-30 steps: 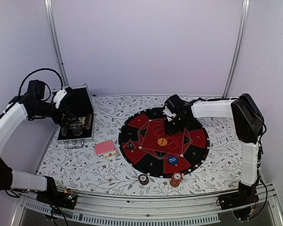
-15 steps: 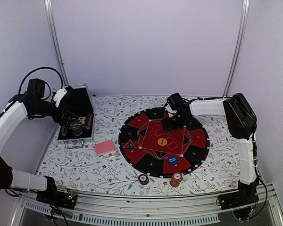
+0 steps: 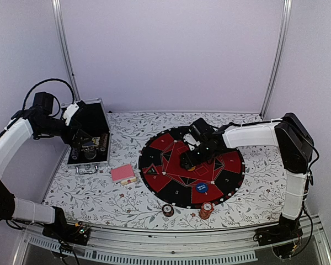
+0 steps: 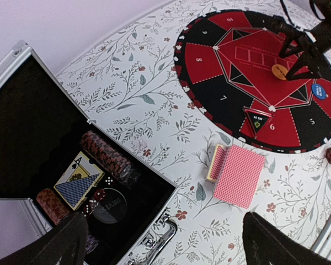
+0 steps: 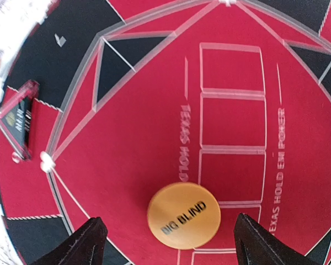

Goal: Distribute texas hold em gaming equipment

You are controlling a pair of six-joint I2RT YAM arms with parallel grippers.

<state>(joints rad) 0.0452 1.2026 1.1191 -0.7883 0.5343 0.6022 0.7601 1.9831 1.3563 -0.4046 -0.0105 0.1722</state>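
An orange "BIG BLIND" button disc [image 5: 183,215] lies flat on the red centre of the round mat [image 5: 127,138]. My right gripper [image 5: 171,240] hangs open just above it, one finger on each side, not touching. A blue button disc [image 3: 202,187] rests on the mat's near part. A pink-backed card deck [image 3: 122,173] lies on the tablecloth left of the mat. Two chip stacks [image 3: 167,210] [image 3: 206,210] stand near the front edge. My left gripper [image 4: 171,243] stays open and empty above the case's front edge, with chip rows [image 4: 105,154] inside the case.
The open silver case [image 3: 87,162] with black lining sits at the far left, holding a blue-backed card pack [image 4: 77,185], dice and a dealer disc. A small triangular marker [image 4: 257,118] lies on the mat's left rim. The right arm [image 3: 248,134] stretches across the mat.
My right gripper has swung from the mat's far side toward its centre, over the orange disc, and its jaws have widened. The left arm has stayed put.
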